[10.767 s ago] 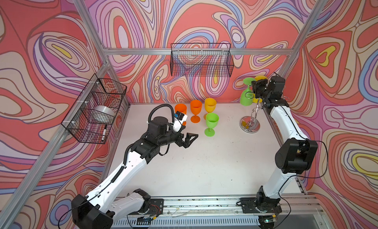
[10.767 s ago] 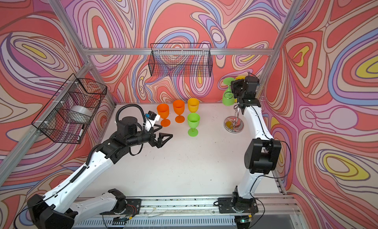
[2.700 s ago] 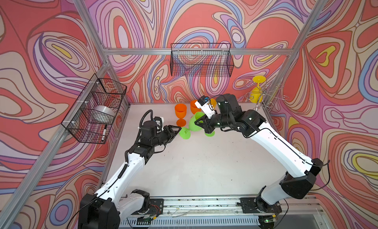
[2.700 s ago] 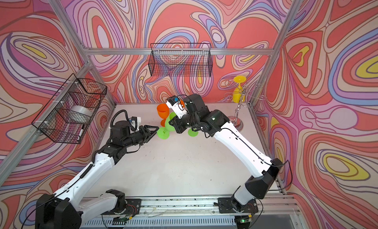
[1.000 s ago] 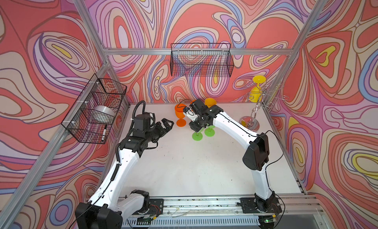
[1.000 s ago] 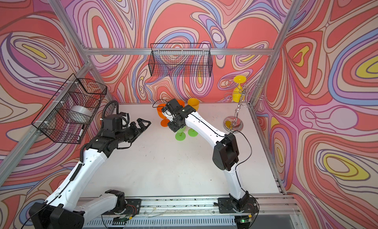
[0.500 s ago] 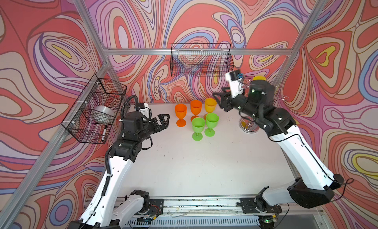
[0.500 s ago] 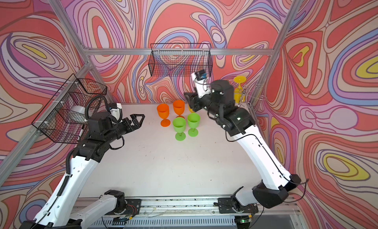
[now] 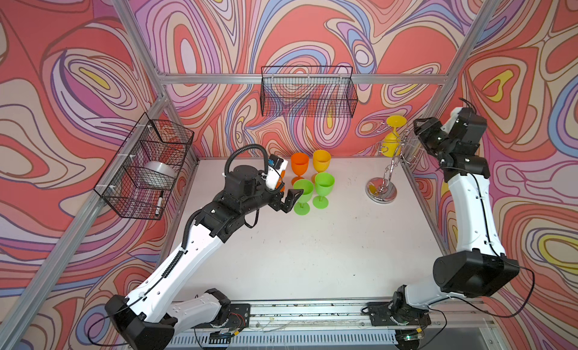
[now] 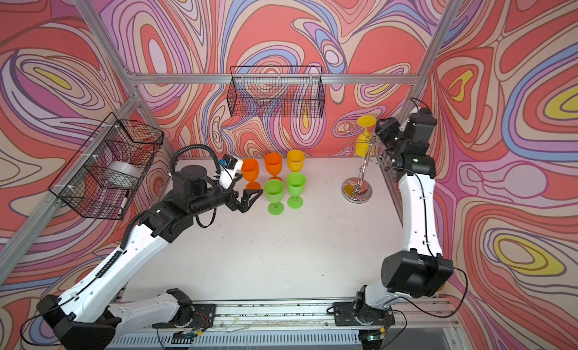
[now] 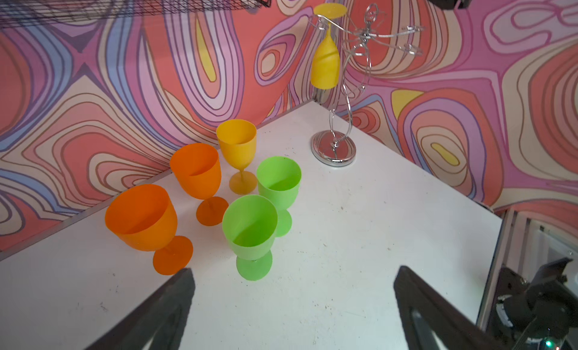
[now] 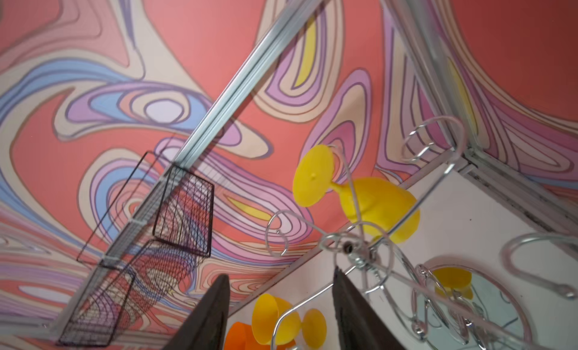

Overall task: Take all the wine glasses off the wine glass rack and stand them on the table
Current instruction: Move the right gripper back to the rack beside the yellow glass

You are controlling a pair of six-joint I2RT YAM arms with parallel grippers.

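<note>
Hovering half-open and empty, the right gripper [image 12: 281,273] faces the yellow wine glass [image 12: 380,207] on the rack [image 12: 347,248] just ahead; the left gripper [image 11: 295,270] gapes wide.

A white tabletop [image 10: 281,254], faintly speckled with small dark marks, carries everything. Near its back edge five plastic goblets stand upright in a tight cluster. Two orange glasses [image 10: 273,164] and an amber glass [image 10: 295,160] form a row along the wall, with two green glasses [image 10: 274,189] just in front. Well apart from them, near the back right corner, the wine glass rack [image 10: 348,192] stands on its round mirrored base.
</note>
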